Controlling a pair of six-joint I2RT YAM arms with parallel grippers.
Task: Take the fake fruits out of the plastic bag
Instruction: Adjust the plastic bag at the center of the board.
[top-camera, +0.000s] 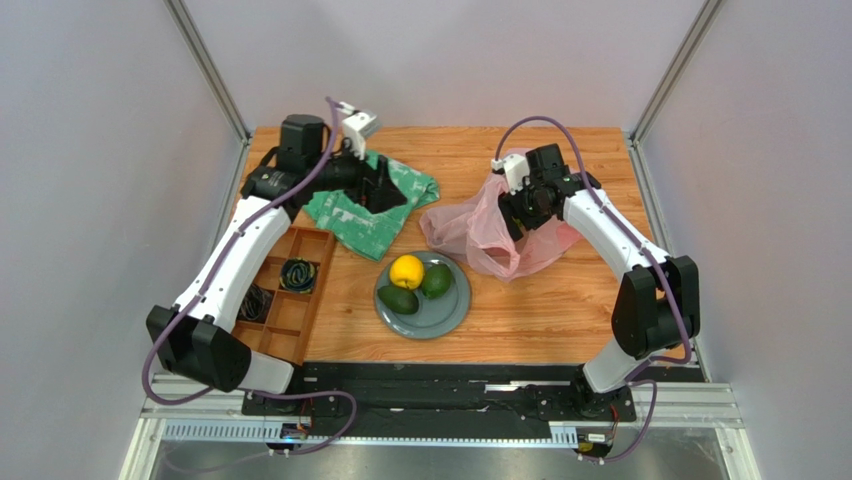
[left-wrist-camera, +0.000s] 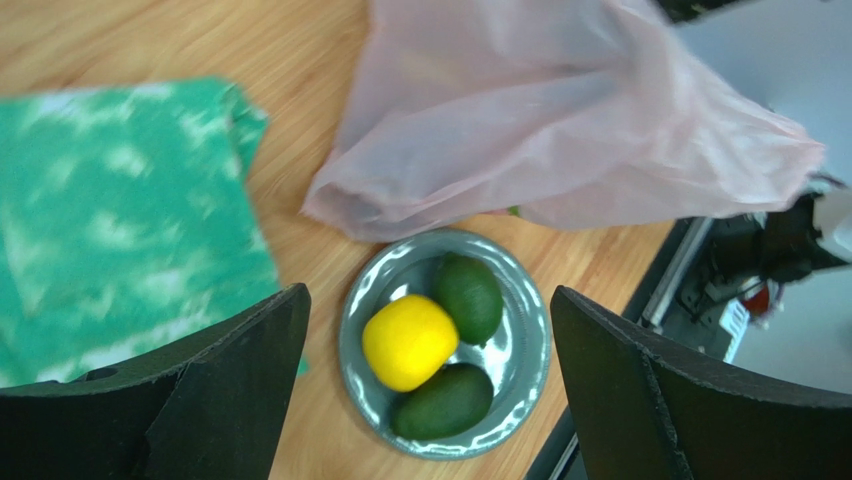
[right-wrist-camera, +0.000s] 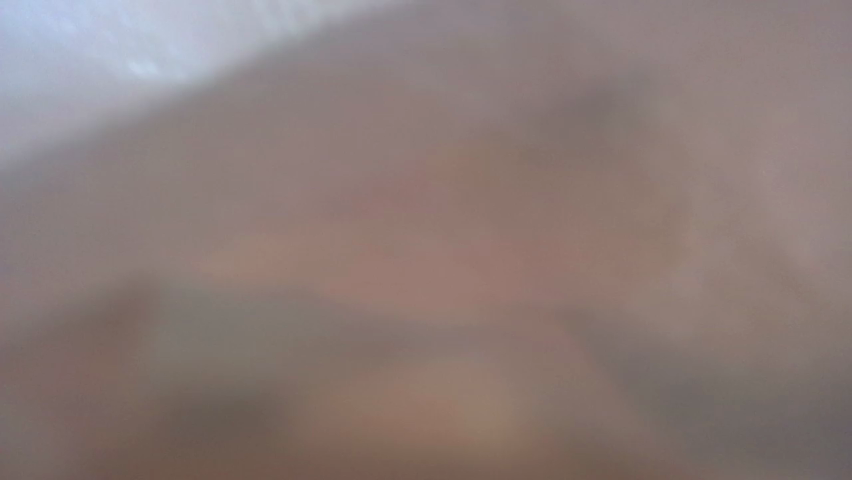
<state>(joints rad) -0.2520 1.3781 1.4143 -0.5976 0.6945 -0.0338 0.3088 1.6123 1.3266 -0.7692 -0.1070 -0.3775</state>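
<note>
The pink plastic bag (top-camera: 470, 235) lies crumpled right of centre; it also shows in the left wrist view (left-wrist-camera: 560, 130). A yellow citrus (top-camera: 406, 271) and two green avocados (top-camera: 436, 280) (top-camera: 398, 299) lie on a grey plate (top-camera: 450, 312) in front of the bag. My left gripper (top-camera: 385, 185) is open and empty, raised over the green patterned bag, and looks down at the citrus (left-wrist-camera: 409, 341) on the plate (left-wrist-camera: 530, 340). My right gripper (top-camera: 528, 215) is pushed into the pink bag, its fingers showing at the opening. Blurred pink plastic (right-wrist-camera: 430, 250) fills the right wrist view. The small yellow fruit and the grapes are hidden.
A flat green patterned bag (top-camera: 375, 205) lies at the back left, under my left gripper. A wooden compartment tray (top-camera: 290, 295) with coiled cables stands along the left edge. Grey walls close in the table on three sides.
</note>
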